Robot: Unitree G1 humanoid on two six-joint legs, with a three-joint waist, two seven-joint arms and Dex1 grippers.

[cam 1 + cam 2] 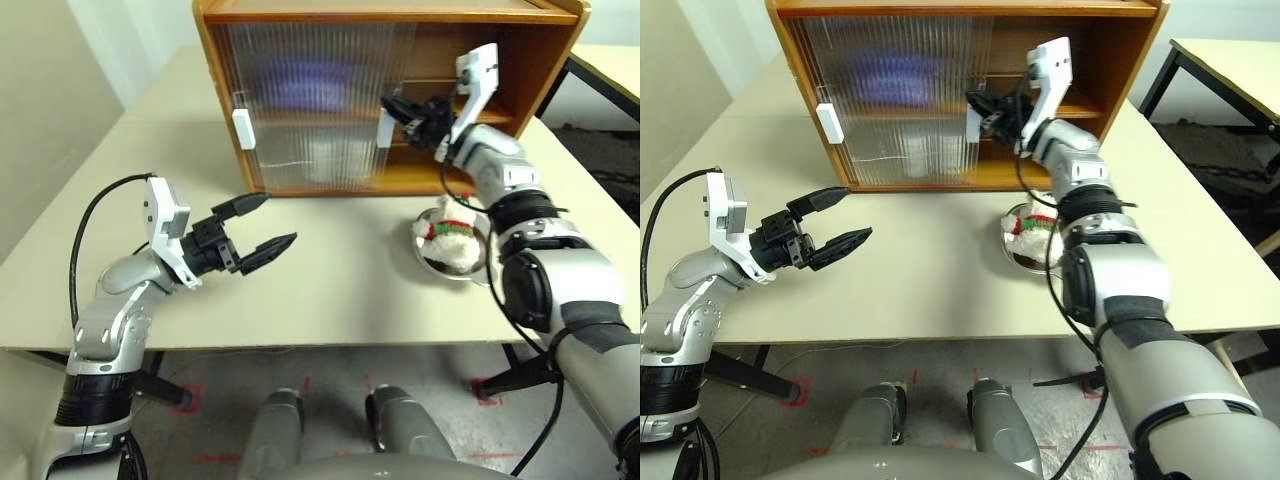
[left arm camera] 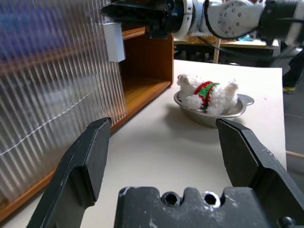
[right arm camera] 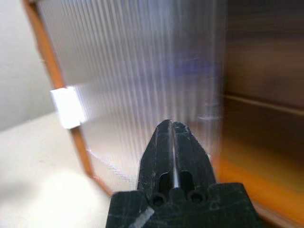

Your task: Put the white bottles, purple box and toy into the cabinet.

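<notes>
Cabinet (image 1: 560, 45) of orange-brown wood stood at the far side of the pale table (image 1: 330, 290), its ribbed translucent sliding doors (image 1: 310, 100) covering the left part and leaving the right part open. Through the ribbing a purple blur showed on the upper shelf and a whitish shape on the lower one; neither could be made out further. Two white handles sat on the doors, one at the left (image 1: 243, 129) and one at the edge of the opening (image 1: 384, 129). The right gripper (image 1: 393, 107) reached to that edge, just beside the handle, with its black fingers pressed nearly together and nothing between them. The toy bear (image 1: 447, 238), white with a red-and-green scarf, lay in a shiny metal dish (image 1: 482, 268) on the table's right side, near the cabinet's front. The left gripper (image 1: 268, 226) hung above the table's left half, well apart from the cabinet, spread wide and empty.
</notes>
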